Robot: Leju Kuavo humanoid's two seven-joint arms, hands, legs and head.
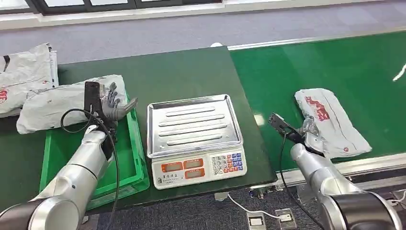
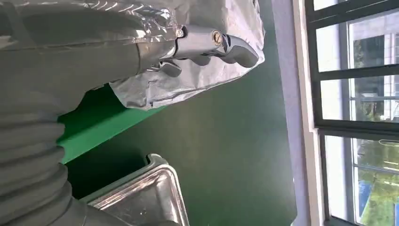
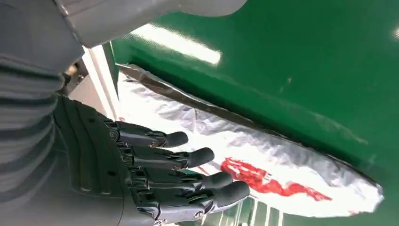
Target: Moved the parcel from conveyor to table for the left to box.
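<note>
Parcel (image 1: 330, 122) lay flat on the green conveyor (image 1: 354, 72), near its front edge, to the right of the table: a grey plastic mailer with red print, crinkled. Right hand (image 1: 309, 132) sat at the parcel's near-left end, not gripping. The right wrist view showed the fingers (image 3: 188, 157) stretched out and apart, just over the bag (image 3: 263, 165), nothing between them (whether they touched the plastic, can't tell).

Scale (image 1: 194, 139) stood on the dark green table (image 1: 182, 72) between the two arms, steel pan on top, keypad and displays facing the robot. Its pan corner (image 2: 146, 197) also showed in the left wrist view.

Left hand (image 1: 112, 105) was raised over the far end of the green crate (image 1: 136, 143) at the table's left, fingers spread, holding nothing. Just behind it lay a second grey bag (image 1: 62, 103), resting across the crate's far rim. In the left wrist view the fingers (image 2: 221, 44) sat close against that bag (image 2: 197, 75); contact not clear.

A third grey bag (image 1: 24, 76) lay further back at the table's left corner, against the second one. Beyond the table ran grey floor (image 1: 191, 28). Cables and a floor socket (image 1: 285, 215) were below the table's front edge.
</note>
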